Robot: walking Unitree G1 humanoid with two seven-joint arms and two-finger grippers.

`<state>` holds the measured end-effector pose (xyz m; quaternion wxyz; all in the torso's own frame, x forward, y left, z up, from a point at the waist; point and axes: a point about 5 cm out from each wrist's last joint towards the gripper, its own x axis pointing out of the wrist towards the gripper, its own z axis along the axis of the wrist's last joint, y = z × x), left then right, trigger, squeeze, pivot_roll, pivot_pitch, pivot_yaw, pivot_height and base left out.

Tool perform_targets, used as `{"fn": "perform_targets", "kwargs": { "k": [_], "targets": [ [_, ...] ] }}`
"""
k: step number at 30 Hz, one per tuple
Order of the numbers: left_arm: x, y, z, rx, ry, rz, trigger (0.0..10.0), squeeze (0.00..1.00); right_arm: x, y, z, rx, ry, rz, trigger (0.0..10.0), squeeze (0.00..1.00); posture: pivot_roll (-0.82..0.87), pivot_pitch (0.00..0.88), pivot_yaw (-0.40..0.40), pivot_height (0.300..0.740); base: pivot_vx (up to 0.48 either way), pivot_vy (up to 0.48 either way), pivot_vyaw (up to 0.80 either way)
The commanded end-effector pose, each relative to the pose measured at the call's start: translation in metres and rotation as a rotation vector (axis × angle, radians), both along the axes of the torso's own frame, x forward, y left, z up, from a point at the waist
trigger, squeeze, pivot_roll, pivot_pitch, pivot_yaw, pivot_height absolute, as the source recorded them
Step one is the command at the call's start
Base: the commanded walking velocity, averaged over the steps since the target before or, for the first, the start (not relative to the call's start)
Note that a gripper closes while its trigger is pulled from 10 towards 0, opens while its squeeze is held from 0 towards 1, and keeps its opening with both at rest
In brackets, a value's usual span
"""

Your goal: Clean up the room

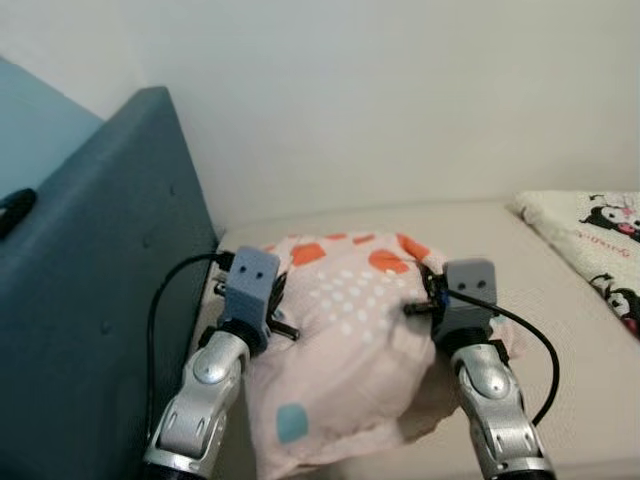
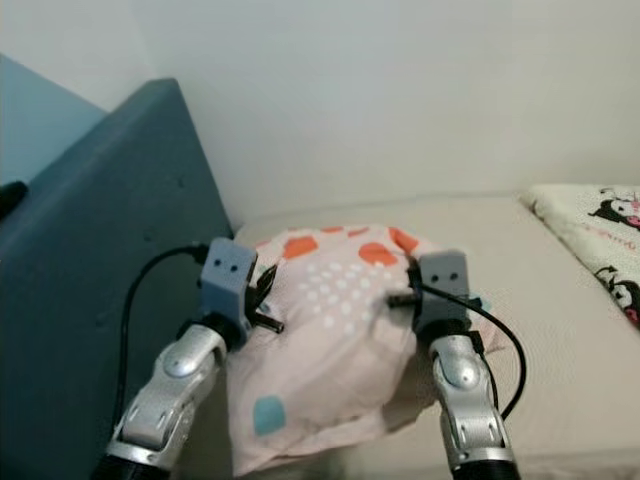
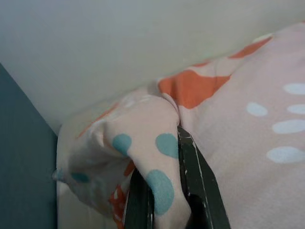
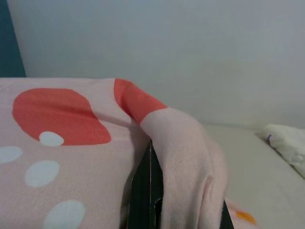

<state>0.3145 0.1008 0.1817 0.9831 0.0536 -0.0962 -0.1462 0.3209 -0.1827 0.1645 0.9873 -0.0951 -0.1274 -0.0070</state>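
Both silver arms reached forward, the left gripper [image 3: 164, 200] and right gripper [image 4: 155, 200] each clamped on a fold of the pink cloth pillow [image 1: 350, 340] with orange, white and teal spots, which they held up above the beige bed [image 1: 560, 330] beside the dark blue padded headboard [image 1: 90, 290], below the white wall [image 1: 400, 90].

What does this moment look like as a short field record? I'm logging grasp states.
held item: pink pillow with orange, teal and white spots
left gripper: shut on a fold at the pillow's left side
right gripper: shut on a fold at its right side
surface: beige mattress
left of pillow: blue headboard
far right: cartoon-print blanket
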Motion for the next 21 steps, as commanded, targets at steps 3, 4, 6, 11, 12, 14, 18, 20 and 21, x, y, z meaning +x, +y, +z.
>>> {"fn": "perform_targets", "kwargs": {
  "k": [3, 4, 6, 11, 12, 14, 18, 20, 21],
  "targets": [
    [-0.001, 0.009, 0.003, 0.014, -0.025, 0.035, 10.0, 0.00, 0.000, 0.001, 0.009, 0.015, -0.052, -0.013, 10.0, 0.00, 0.00, 0.100, 0.034, 0.740, 0.000, 0.143, 0.00],
    [-0.001, 0.009, 0.003, 0.014, -0.025, 0.035, 10.0, 0.00, 0.000, 0.001, 0.009, 0.015, -0.052, -0.013, 10.0, 0.00, 0.00, 0.100, 0.034, 0.740, 0.000, 0.000, 0.00],
    [-0.002, 0.009, 0.003, 0.015, -0.023, 0.045, 10.0, 0.00, 0.000, 0.001, 0.009, 0.016, -0.053, -0.014, 10.0, 0.00, 0.00, 0.099, 0.034, 0.740, 0.000, -0.270, 0.00],
    [-0.002, 0.009, 0.004, 0.010, -0.019, 0.062, 10.0, 0.00, 0.000, 0.002, 0.009, 0.017, -0.055, -0.014, 10.0, 0.00, 0.01, 0.098, 0.034, 0.740, 0.000, -0.480, 0.00],
    [-0.002, 0.008, 0.005, 0.013, -0.023, 0.063, 10.0, 0.00, 0.001, 0.002, 0.009, 0.018, -0.055, -0.014, 10.0, 0.00, 0.01, 0.100, 0.033, 0.740, 0.000, -0.480, 0.00],
    [-0.002, 0.008, 0.005, -0.003, -0.023, 0.063, 10.0, 0.00, 0.001, 0.002, 0.009, 0.018, -0.056, -0.014, 10.0, 0.00, 0.01, 0.099, 0.033, 0.740, 0.000, -0.240, 0.00],
    [-0.003, 0.004, 0.005, -0.008, -0.021, 0.056, 10.0, 0.00, 0.001, 0.002, 0.009, 0.019, -0.056, -0.015, 10.0, 0.00, 0.01, 0.098, 0.032, 0.740, 0.000, 0.000, 0.00],
    [-0.003, 0.000, 0.005, -0.001, -0.020, 0.048, 10.0, 0.00, 0.001, 0.001, 0.009, 0.020, -0.055, -0.015, 10.0, 0.00, 0.02, 0.096, 0.031, 0.740, 0.000, 0.000, 0.00],
    [-0.004, -0.001, 0.005, -0.003, -0.019, 0.044, 10.0, 0.00, 0.001, 0.001, 0.009, 0.020, -0.055, -0.015, 10.0, 0.00, 0.02, 0.096, 0.031, 0.740, 0.000, 0.000, 0.00]
  ]
}}
